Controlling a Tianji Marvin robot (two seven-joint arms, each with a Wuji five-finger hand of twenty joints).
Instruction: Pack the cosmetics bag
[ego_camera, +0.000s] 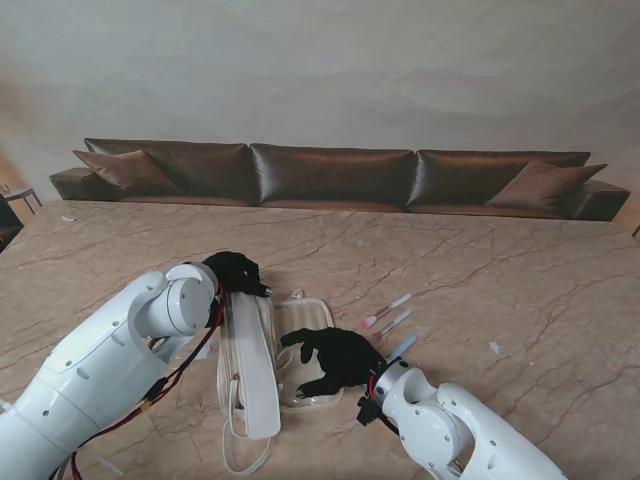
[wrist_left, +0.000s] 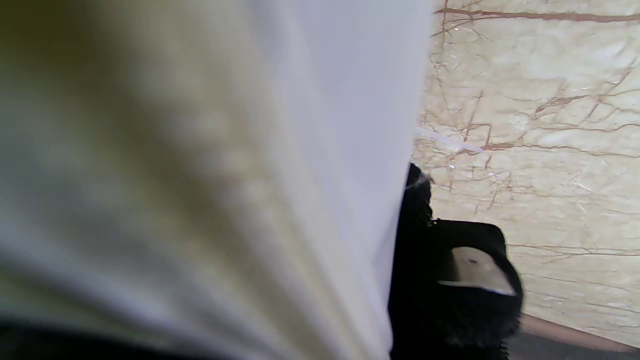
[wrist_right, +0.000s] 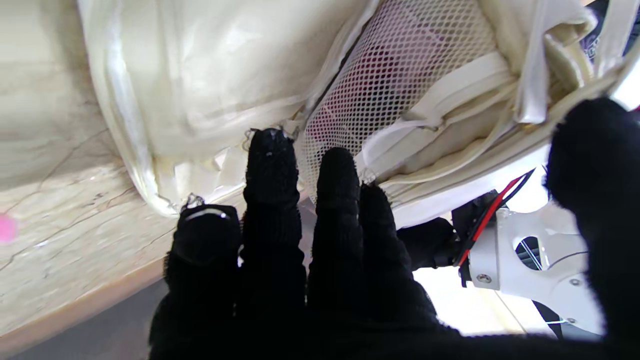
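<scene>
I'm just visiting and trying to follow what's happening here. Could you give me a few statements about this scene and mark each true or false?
1. The cosmetics bag lies open on the table. True.
2. The left hand holds up the bag's lid. True.
3. The right hand is lifting a brush. False: it is at the open bag, fingers against the mesh pocket.
4. All the brushes are packed. False: some lie on the table to the right of the bag.
</scene>
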